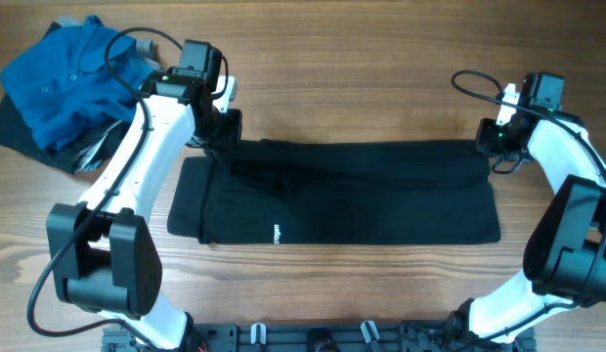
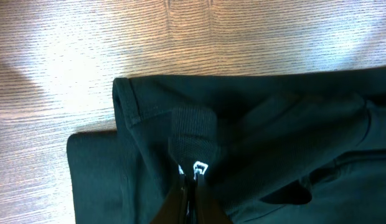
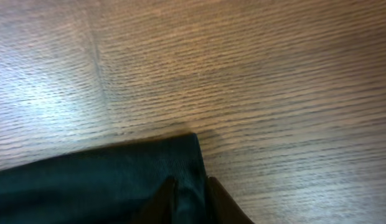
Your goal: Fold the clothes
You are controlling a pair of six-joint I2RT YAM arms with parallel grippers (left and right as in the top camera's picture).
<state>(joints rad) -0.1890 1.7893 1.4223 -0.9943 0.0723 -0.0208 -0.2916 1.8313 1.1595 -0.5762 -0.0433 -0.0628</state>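
black clothes (image 1: 381, 191) — white logo (image 1: 276, 233), blue shirt (image 1: 64, 83)

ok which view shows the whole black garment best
The overhead view: the black garment lies there full width, folded into a long band. The left wrist view shows only its ribbed end, the right wrist view only one corner.

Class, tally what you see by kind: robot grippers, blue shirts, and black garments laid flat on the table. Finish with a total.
Grippers: 2, the left gripper and the right gripper
Blue shirt: 1
Black garment: 1
Total: 4
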